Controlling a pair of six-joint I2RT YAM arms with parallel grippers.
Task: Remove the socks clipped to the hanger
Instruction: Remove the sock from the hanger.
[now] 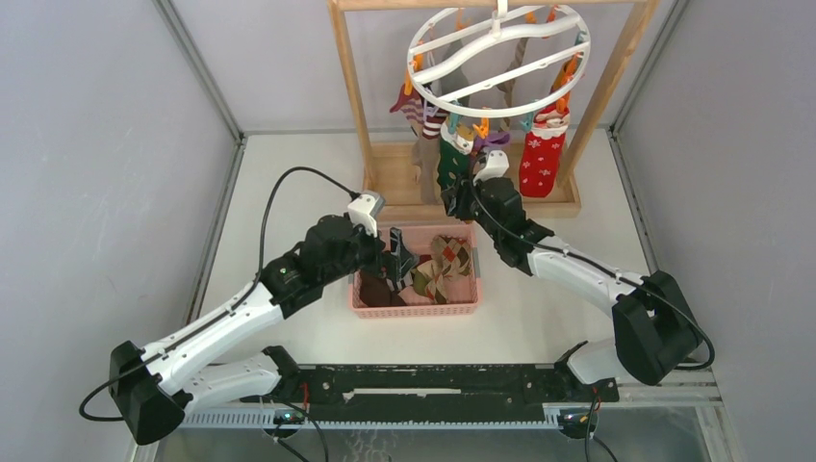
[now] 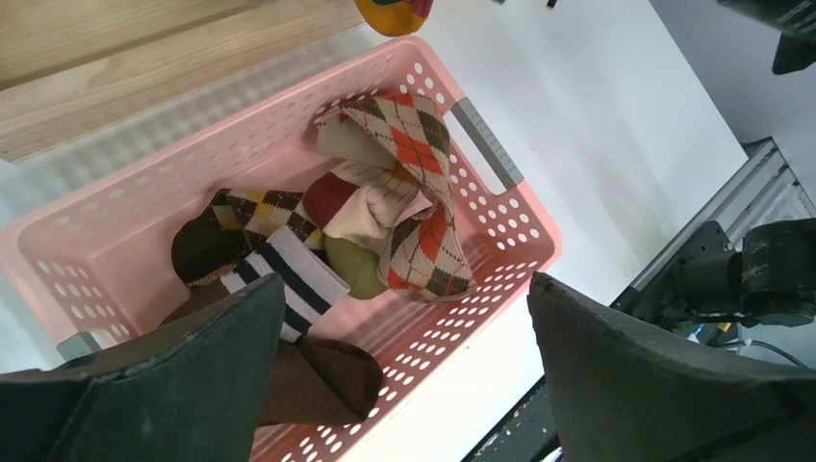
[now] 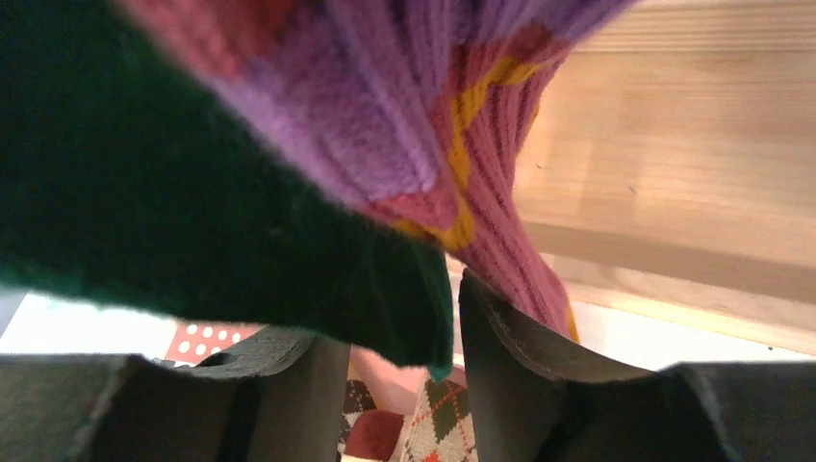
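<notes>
The white round hanger (image 1: 496, 58) hangs from the wooden rack with several socks clipped to it: a red sock (image 1: 541, 159), a dark green sock (image 1: 452, 166), a purple one (image 1: 493, 141) and a striped one (image 1: 414, 111). My right gripper (image 1: 460, 199) is at the green sock's lower end. In the right wrist view the green sock (image 3: 192, 212) hangs down into the gap of the right gripper (image 3: 399, 318), whose fingers stand apart around its tip; the purple sock (image 3: 414, 106) hangs just behind. My left gripper (image 2: 406, 289) is wide open and holds nothing, above the basket.
The pink basket (image 1: 416, 309) sits in front of the rack and holds argyle (image 2: 404, 135), striped (image 2: 289, 274) and brown (image 2: 327, 380) socks. The wooden rack's post (image 1: 351, 96) and base (image 1: 404, 178) stand close behind both grippers. Grey walls close in both sides.
</notes>
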